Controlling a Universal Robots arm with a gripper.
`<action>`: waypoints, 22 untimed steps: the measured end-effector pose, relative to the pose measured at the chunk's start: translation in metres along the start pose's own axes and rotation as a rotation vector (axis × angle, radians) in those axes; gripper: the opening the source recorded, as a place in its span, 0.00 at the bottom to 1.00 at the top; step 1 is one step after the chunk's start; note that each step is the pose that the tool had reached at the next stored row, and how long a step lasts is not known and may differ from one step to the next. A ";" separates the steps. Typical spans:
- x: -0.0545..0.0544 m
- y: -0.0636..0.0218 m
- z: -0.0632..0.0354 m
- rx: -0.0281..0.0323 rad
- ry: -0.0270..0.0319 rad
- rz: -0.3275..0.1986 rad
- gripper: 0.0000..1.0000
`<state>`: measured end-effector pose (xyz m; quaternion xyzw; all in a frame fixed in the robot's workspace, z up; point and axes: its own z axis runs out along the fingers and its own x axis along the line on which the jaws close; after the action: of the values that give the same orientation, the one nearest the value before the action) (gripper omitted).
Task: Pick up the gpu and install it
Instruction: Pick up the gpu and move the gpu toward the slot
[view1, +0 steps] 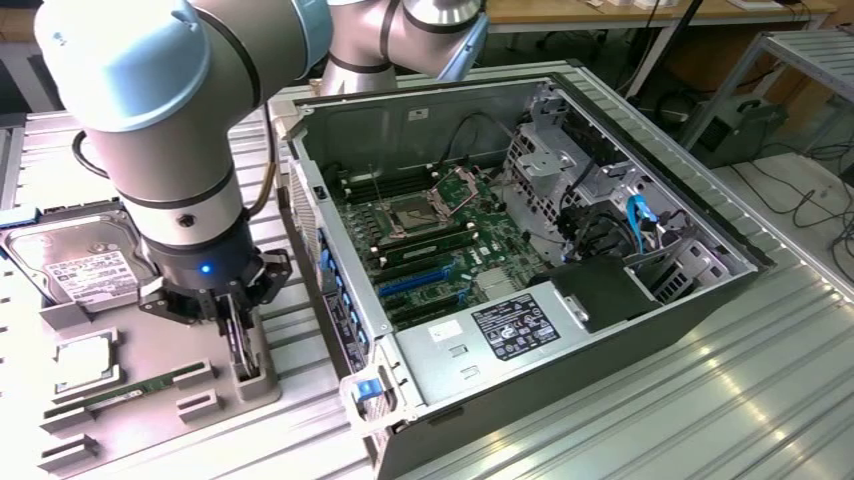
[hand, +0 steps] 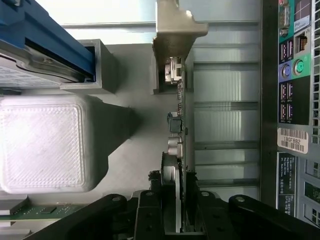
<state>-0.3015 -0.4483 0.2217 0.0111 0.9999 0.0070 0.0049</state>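
Far over on the exterior view's left lies a silver hard drive (view1: 74, 262) with a white label, and below it a square chip (view1: 87, 362) and a thin green RAM stick (view1: 134, 388), all resting on a gray tray (view1: 174, 340). Next comes the big gray robot arm (view1: 147, 120), reaching straight down. Its gripper (view1: 230, 318) is at the gpu (view1: 247, 358), which stands on its thin edge in a slot at the tray's right side. In the wrist view the gripper (hand: 176, 215) sits over the card's top edge, one black part on each side of the gpu (hand: 182, 115) - I cannot tell if it is squeezing the card or just close to it. The card's silver bracket (hand: 172, 32) is at the far end from the gripper. Just to the right of the tray is the open computer case (view1: 387, 125), lying on its side. Inside it you can see the green motherboard (view1: 441, 235), then a silver power box (view1: 514, 325) with a black label, and - further right - a blue cable (view1: 638, 222).
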 end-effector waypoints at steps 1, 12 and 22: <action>-0.001 0.0000 0.0003 -0.0003 -0.0002 0.000 0.30; -0.001 0.0000 0.0006 -0.0001 0.0000 0.000 0.27; -0.001 0.0002 -0.0116 -0.0001 -0.0001 0.000 0.27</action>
<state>-0.3002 -0.4483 0.2333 0.0111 0.9999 0.0071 0.0050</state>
